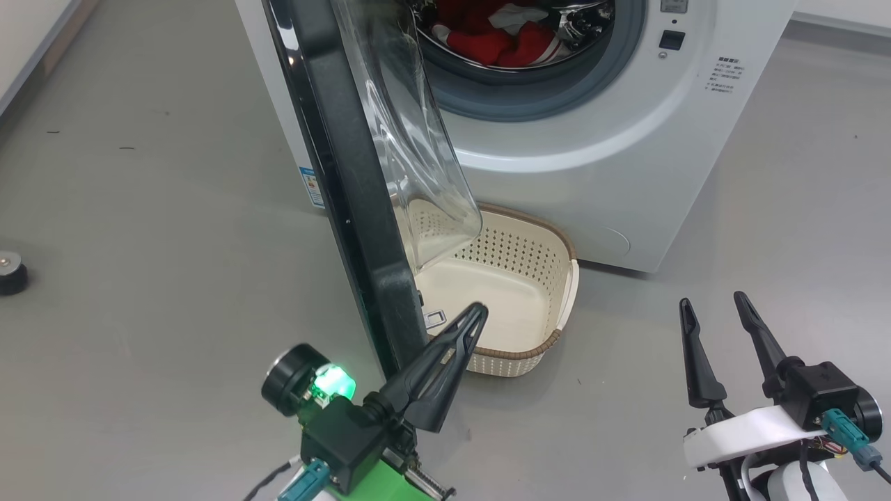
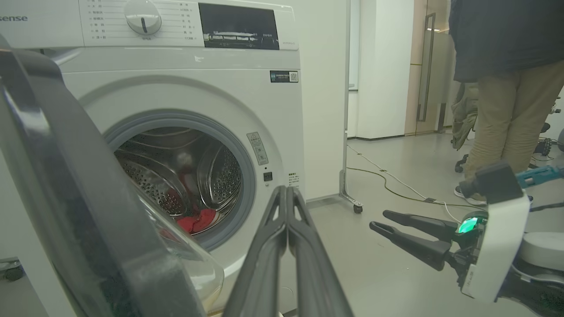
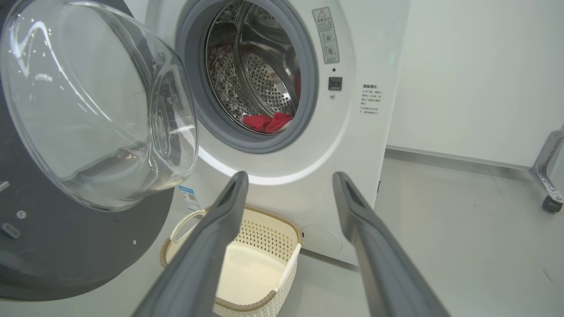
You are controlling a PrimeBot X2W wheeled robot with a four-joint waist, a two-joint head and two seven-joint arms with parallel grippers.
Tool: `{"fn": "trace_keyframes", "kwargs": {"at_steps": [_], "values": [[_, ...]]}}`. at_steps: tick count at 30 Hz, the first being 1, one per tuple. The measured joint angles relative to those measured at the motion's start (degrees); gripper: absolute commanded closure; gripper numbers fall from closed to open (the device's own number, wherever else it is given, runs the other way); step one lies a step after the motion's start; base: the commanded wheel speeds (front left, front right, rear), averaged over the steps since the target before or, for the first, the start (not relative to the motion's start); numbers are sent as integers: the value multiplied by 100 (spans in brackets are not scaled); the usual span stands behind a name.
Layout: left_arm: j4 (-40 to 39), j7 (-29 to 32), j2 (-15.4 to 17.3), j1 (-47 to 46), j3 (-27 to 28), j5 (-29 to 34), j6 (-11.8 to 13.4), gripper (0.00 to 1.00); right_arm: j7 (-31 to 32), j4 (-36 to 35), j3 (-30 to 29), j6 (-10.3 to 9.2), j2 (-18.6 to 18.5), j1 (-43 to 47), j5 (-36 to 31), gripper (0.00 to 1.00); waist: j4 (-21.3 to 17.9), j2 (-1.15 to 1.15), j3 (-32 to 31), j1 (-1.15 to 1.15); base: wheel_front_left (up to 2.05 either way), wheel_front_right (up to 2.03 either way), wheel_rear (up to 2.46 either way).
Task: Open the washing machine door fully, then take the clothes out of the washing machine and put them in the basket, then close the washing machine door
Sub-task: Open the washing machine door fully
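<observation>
The washing machine (image 1: pixel 592 174) stands ahead with its door (image 1: pixel 348 181) swung out towards me, black rim edge-on, glass bowl (image 1: pixel 411 132) facing the port. Red clothes (image 1: pixel 498 38) with white trim lie in the drum, also seen as clothes (image 2: pixel 196 220) and clothes (image 3: pixel 269 122). The cream basket (image 1: pixel 550 285) sits on the floor below the port, with nothing in it. My left gripper (image 1: pixel 479 311) is shut and holds nothing, its tips just right of the door's lower rim and over the basket. My right gripper (image 1: pixel 713 300) stands open further right, above bare floor.
A person (image 2: pixel 502 88) stands at the right in the left wrist view, near cables (image 2: pixel 396 182) on the floor and a wheeled stand foot (image 2: pixel 357 207). A small black round object (image 1: pixel 10 271) lies on the grey floor at far left.
</observation>
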Motion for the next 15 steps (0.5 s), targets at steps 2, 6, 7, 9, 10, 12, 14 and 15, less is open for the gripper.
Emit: {"fn": "trace_keyframes", "kwargs": {"at_steps": [2, 6, 7, 9, 10, 12, 14, 15], "values": [[155, 125, 14, 97, -49, -57, 0, 100, 0, 4, -5, 13, 12, -1, -8, 0, -10, 0, 6, 0, 0, 0, 0], [430, 318, 18, 261, -67, -204, 0, 100, 0, 8, -26, 20, 43, -1, -30, 0, -26, 0, 22, 0, 0, 0, 0], [490, 347, 15, 287, -59, -247, 0, 100, 0, 8, -31, 21, 47, -1, -49, 0, -29, 0, 28, 0, 0, 0, 0], [588, 414, 18, 314, -11, -298, 0, 100, 0, 9, -44, 33, 53, -1, -55, 0, -36, 0, 40, 0, 0, 0, 0], [639, 422, 21, 316, 16, -298, 0, 100, 0, 9, -52, 60, 54, -2, -56, 0, -38, 0, 46, 0, 0, 0, 0], [709, 466, 24, 320, 69, -298, 0, 100, 0, 10, -62, 64, 58, -2, -57, 0, -44, 0, 59, 0, 0, 0, 0], [753, 469, 32, 320, 148, -298, 8, 100, 0, 14, -75, 68, 65, -3, -58, 0, -51, 0, 72, 0, 0, 0, 0], [775, 471, 32, 320, 188, -300, 13, 100, 0, 15, -80, 69, 68, -4, -64, 0, -54, 0, 79, 0, 0, 0, 0]]}}
